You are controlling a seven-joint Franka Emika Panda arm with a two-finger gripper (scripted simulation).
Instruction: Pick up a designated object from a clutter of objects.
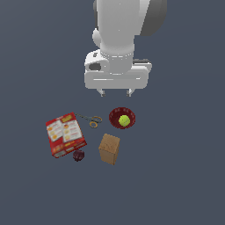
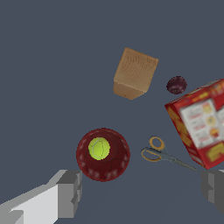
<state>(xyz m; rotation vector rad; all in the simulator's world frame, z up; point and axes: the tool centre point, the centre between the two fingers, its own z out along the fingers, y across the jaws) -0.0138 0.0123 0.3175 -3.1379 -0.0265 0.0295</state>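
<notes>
The small dark purple fruit [image 1: 78,155] lies on the floor at the near corner of the red printed box [image 1: 65,134], to the exterior view's left of the tan wooden block [image 1: 109,149]. It also shows in the wrist view [image 2: 176,85], between the block [image 2: 134,73] and the box [image 2: 199,122]. The dark red bowl [image 1: 122,117] holds the yellow-green ball [image 1: 124,120]. Small scissors [image 1: 90,120] lie between box and bowl. My gripper [image 1: 116,92] hangs open and empty well above the floor, behind the bowl; in the wrist view [image 2: 144,192] its fingers stand wide apart.
The floor is plain dark grey. The arm's white body [image 1: 118,30] fills the upper middle of the exterior view. In the wrist view the bowl [image 2: 103,154] and scissors [image 2: 159,152] lie closest to the fingers.
</notes>
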